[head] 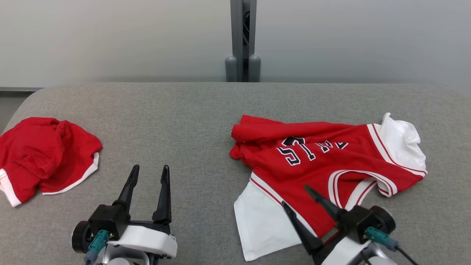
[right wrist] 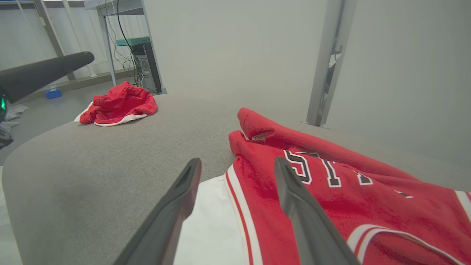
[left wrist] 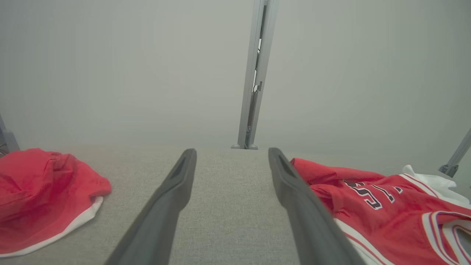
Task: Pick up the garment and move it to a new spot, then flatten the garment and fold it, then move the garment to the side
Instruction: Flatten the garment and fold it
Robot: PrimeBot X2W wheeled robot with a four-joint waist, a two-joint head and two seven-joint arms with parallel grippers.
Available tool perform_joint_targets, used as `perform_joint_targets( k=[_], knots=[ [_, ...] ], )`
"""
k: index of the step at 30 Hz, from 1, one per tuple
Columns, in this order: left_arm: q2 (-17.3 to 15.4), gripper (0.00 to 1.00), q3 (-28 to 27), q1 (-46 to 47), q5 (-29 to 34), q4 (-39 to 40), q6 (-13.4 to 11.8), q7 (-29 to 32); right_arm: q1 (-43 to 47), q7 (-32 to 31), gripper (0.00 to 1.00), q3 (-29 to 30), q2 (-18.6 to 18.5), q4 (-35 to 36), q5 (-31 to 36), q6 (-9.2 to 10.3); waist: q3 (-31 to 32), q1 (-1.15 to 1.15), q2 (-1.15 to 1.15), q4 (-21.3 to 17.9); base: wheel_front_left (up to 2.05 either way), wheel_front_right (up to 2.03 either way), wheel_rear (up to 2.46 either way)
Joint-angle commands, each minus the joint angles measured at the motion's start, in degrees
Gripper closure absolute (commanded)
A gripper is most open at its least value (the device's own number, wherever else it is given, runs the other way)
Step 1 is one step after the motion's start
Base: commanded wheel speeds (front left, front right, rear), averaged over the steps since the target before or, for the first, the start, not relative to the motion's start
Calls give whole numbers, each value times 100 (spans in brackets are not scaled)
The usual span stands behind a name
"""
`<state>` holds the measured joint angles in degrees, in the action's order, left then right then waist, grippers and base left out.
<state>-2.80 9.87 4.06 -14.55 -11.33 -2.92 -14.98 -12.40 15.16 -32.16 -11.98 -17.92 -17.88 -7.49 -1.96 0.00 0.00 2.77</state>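
surface: grey fabric table [head: 206, 121], pale wall behind, grey post [head: 243, 40] dead ahead of me
left gripper [head: 151, 168]: my fingers are spread wide with nothing in them, above bare table
right gripper [head: 295, 195]: spread wide, empty, over near hem of jersey [head: 323, 162]; can't tell contact
jersey: crumpled, red/white, ahead of right fingers
red bundle [head: 44, 154]: well left of left gripper

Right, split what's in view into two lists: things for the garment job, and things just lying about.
For the job:
red jersey, crumpled, probably the garment meant
right gripper, open over the jersey's near part
left gripper, open over the grey table

Lying about:
red bundle with white trim, at the table's left end
grey post behind the table
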Motion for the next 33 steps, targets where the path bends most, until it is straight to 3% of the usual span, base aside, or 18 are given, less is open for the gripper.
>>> perform_joint_targets(
  k=[1, 4, 5, 9, 10, 14, 15, 16, 18, 26, 33],
  knots=[
    [-17, 0, -5, 91, -28, 1, -19, -16, -42, 12, 0, -97, -69, -74, -60, -1, -36, 0, 0, 47, 0, 0, 0],
    [-17, 0, 64, 135, -62, -24, -29, -16, -266, 12, 0, -959, -161, -664, -289, -1, -108, 0, 0, 194, 0, 0, 0],
    [-18, 0, 112, 149, -62, -42, -20, -16, -462, -81, 0, -1501, -103, -1168, -562, -1, -161, 0, 0, 337, 0, 0, 0],
    [-19, 0, 146, 199, -73, -56, -43, -16, -761, -64, 0, -2177, -53, -1555, -909, -1, -230, 0, 0, 520, 0, 0, 0],
    [-18, 0, 145, 208, -72, -65, -52, -16, -986, -41, 0, -2641, -70, -1736, -1079, -1, -274, 0, 0, 624, 0, 0, 0],
    [-17, 0, 137, 201, -76, -72, -52, -16, -1225, -22, 0, -3036, -109, -2051, -1106, 0, -300, 0, 0, 706, 0, 0, 0],
    [-17, 0, 138, 199, -79, -71, -53, -16, -1258, -16, 7, -3087, -88, -2155, -1132, -1, -303, 0, 0, 720, 0, 0, 0],
    [-18, 0, 139, 197, -75, -73, -55, -16, -1295, -10, 55, -3126, -63, -2237, -1158, 0, -304, 0, 0, 730, 0, 0, 0],
    [-18, 0, 131, 196, -74, -76, -62, -16, -1369, -4, 100, -3220, -39, -2388, -1154, -1, -303, 0, 0, 735, 0, 0, 0],
    [-18, 0, 73, 162, -66, -48, -79, -16, -1573, 6, 100, -3253, -1, -2574, -1134, 0, -255, 0, 0, 595, 0, 0, 0],
    [-17, 0, 25, 94, -89, -58, -73, -16, -1591, 10, 100, -2708, -140, -2149, -948, 0, -133, 0, 0, 295, 0, 0, 0]
  ],
)
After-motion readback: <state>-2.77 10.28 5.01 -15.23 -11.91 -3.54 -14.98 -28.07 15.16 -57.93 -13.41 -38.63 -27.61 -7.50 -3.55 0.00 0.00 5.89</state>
